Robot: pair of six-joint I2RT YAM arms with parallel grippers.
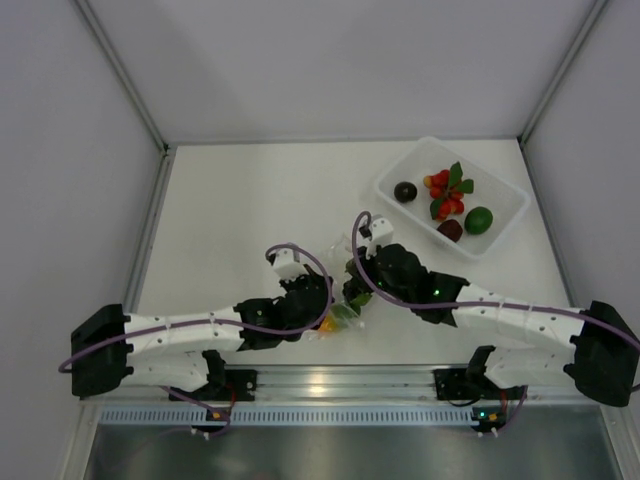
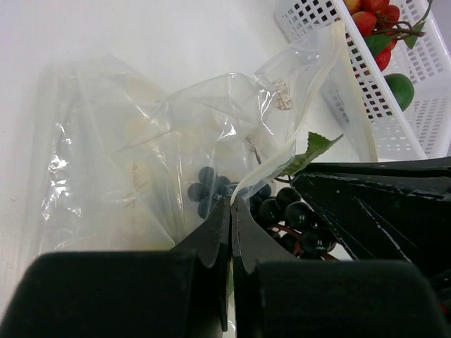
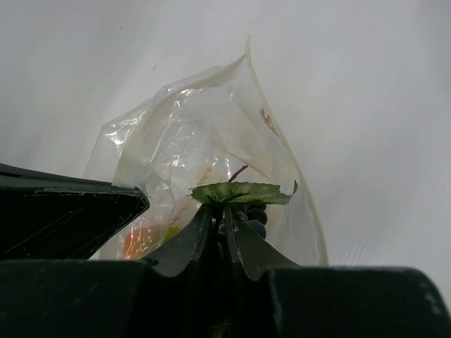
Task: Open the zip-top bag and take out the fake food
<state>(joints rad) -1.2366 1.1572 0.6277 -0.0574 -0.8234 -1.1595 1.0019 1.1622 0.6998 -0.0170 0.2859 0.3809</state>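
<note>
Noted zip-top bag (image 2: 141,162) lying at centre of table (image 1: 250,200), mouth open. Found left gripper (image 2: 231,211) pinched on its rim, right gripper (image 3: 224,215) clenched on fake grape bunch (image 2: 296,215) at the mouth. Judged slick film likely to slip free, or lift along on snagged stems.

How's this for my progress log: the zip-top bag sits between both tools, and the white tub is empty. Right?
Not empty: the top view shows the white tub holding fake food. The rest stands.
</note>
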